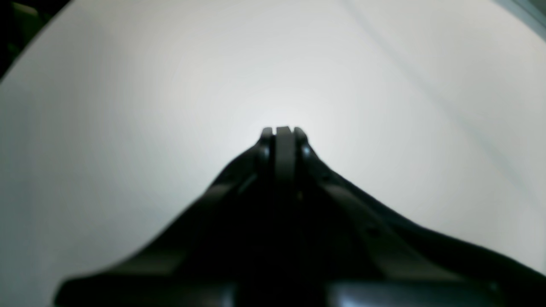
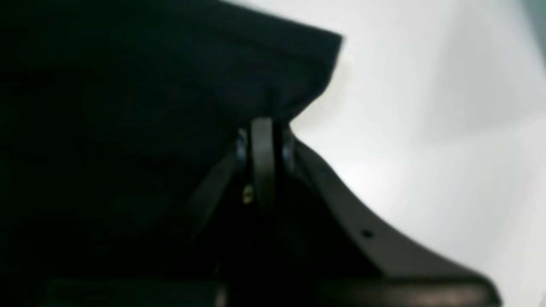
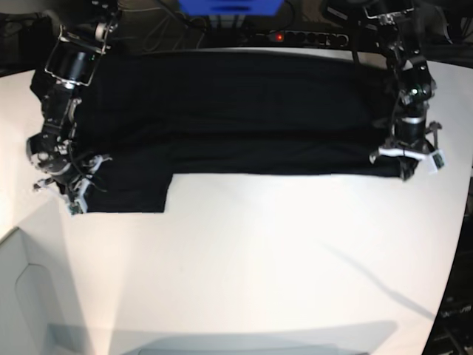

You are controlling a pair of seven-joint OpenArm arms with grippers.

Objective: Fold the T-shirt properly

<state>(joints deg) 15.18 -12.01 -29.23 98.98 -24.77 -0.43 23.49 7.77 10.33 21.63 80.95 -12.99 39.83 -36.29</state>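
The black T-shirt [image 3: 222, 111] lies spread across the far half of the white worktop [image 3: 259, 259]. Right gripper [image 2: 263, 124] jaws pinch its edge; left gripper [image 1: 283, 130] jaws are closed on it too.

Matt black cloth T-shirt [image 3: 236, 111]; smooth matt white table [image 3: 259, 259].

- You see the left gripper [image 1: 283, 130] in silhouette at centre frame, its jaws pressed together with no gap.
- Black cloth sits between the fingertips [image 1: 266, 132].
- Below it lies the bare white table [image 1: 128, 106].
- A faint grey line crosses the table at upper right.
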